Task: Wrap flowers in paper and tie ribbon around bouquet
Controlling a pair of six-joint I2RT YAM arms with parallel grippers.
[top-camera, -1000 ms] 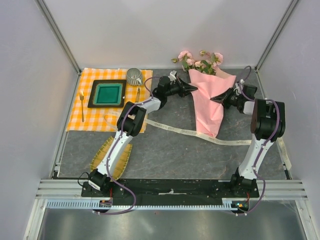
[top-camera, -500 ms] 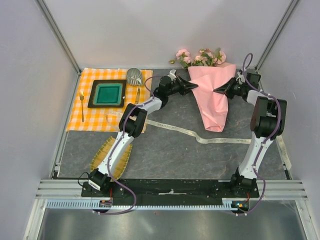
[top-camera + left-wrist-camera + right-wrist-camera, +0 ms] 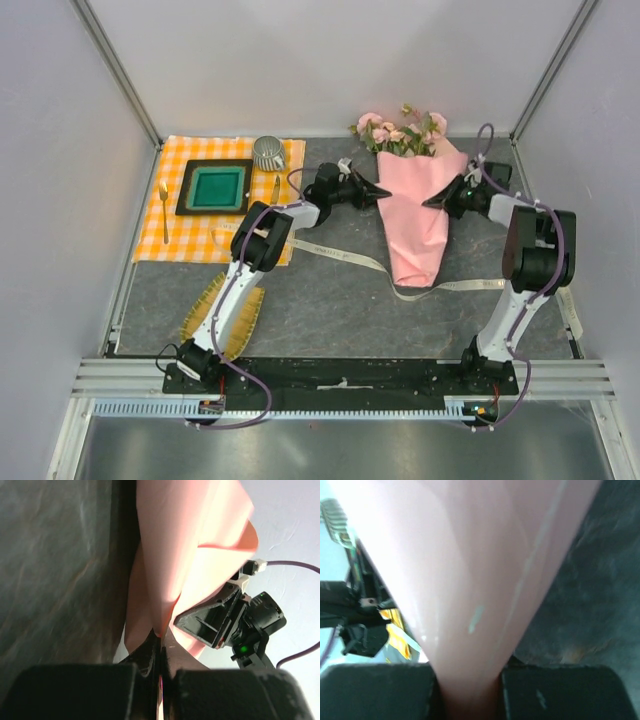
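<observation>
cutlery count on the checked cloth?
2. A gold fork on the checked cloth, left of the green tray; a second gold utensil right of the tray, near the metal cup. The left arm overlaps the cloth's right edge, so more may be hidden.

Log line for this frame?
left end effector: shut on paper | right end effector: shut on paper | flowers: wrapped | ribbon: untied

Left gripper at six o'clock, dark jaws pinched on the pink paper, sheet fanning up toward twelve o'clock, black right gripper at four o'clock against the sheet, purple cable at three o'clock, grey table at nine o'clock.
</observation>
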